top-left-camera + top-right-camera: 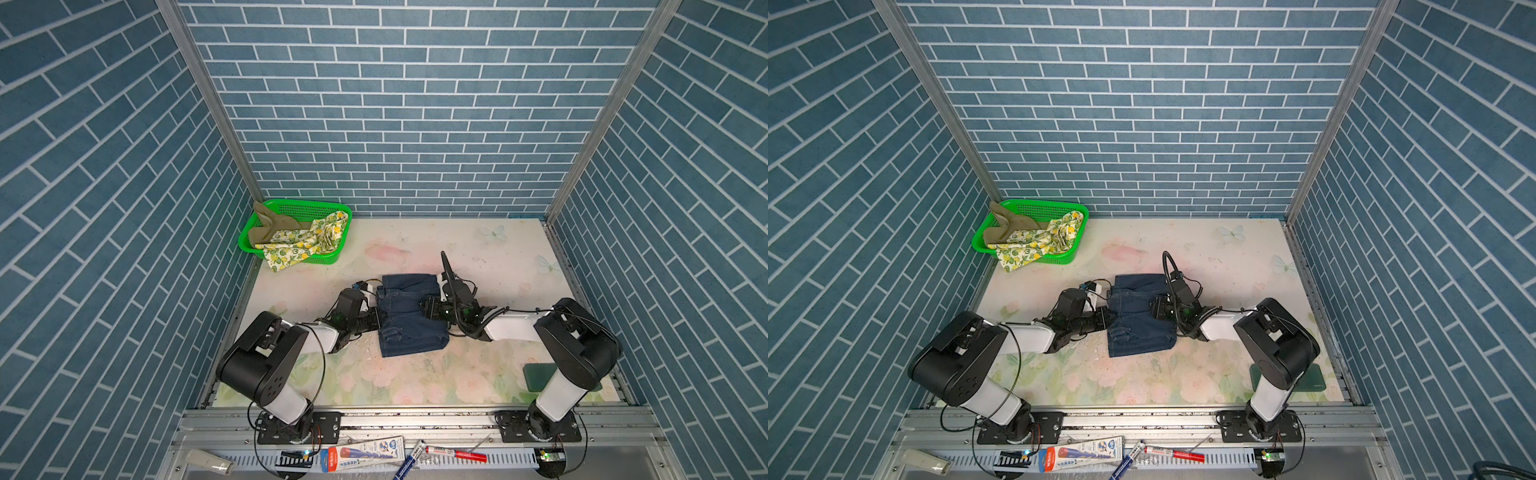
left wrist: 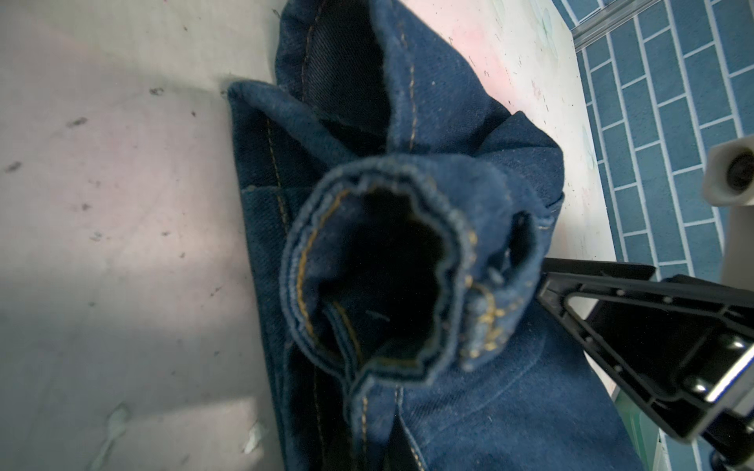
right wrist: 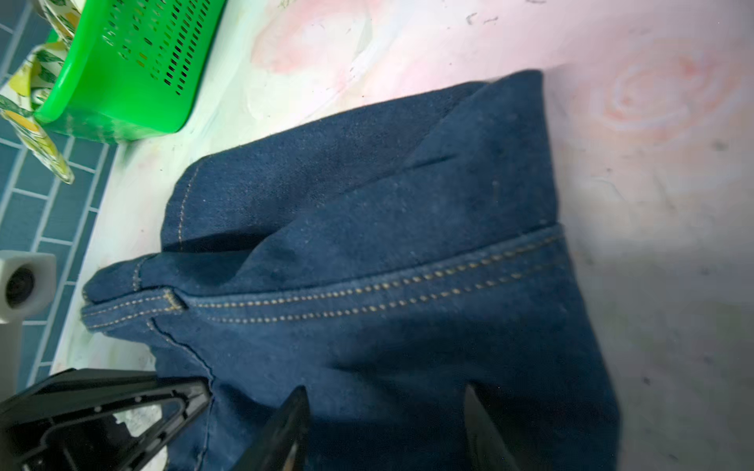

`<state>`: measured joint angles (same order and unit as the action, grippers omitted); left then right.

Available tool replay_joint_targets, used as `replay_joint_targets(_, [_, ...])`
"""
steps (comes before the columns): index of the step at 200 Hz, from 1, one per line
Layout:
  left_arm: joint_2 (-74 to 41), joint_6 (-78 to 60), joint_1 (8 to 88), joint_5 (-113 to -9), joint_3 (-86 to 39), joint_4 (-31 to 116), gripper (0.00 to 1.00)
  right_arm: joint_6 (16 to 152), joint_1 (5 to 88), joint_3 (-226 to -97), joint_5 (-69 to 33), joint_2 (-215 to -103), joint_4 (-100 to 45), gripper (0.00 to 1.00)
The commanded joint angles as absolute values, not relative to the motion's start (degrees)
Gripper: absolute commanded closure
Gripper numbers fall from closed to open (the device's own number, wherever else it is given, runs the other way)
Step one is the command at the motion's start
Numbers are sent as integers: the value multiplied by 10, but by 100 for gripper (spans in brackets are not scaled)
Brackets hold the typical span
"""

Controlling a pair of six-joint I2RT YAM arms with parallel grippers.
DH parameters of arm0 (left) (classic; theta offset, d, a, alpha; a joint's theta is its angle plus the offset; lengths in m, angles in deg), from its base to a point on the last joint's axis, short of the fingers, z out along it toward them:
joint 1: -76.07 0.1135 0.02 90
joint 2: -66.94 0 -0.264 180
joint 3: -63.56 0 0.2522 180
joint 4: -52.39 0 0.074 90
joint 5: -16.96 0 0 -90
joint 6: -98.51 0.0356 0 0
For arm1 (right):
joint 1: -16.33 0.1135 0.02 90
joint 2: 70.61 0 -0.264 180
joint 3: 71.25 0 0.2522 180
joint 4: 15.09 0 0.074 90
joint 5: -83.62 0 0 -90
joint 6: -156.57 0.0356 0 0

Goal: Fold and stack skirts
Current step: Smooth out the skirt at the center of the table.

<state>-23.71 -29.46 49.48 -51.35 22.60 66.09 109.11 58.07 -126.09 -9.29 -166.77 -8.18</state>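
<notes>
Early in the task: only the denim skirt [image 1: 409,320] is out, lying partly folded in the middle of the surface [image 1: 478,374]. The left end effector [image 1: 377,322] is clamped on its bunched edge, and the right end effector [image 1: 424,308] hovers over the opposite edge, fingers apart. The lemon-print skirt [image 1: 299,245] and khaki skirt [image 1: 266,226] lie crumpled in the green basket [image 1: 291,205] at the far left corner — both unfolded. The surface is a scuffed floral sheet, enclosed by blue brick-pattern walls [image 1: 395,104].

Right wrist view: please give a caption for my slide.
Right gripper, jaws open, over the denim skirt; green basket behind.

Blue brick walls [image 1: 395,104], floral tabletop [image 1: 415,374]
</notes>
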Motion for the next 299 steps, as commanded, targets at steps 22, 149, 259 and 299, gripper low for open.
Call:
replay_joint_targets(22, [-244,-283,502,-535,225,604,100,1069,587,-1269,-68,-1552,-201,39])
replay_joint_targets(149, [-249,-284,501,-532,221,607,100,1146,698,-1195,-28,-1593,-232,48])
replay_joint_targets(259, [-218,-278,501,-538,181,545,58,1011,563,-1354,-84,-1541,-328,42])
replay_joint_targets(299, [-159,-268,501,-561,159,475,49,991,550,-1380,-93,-1593,-320,42])
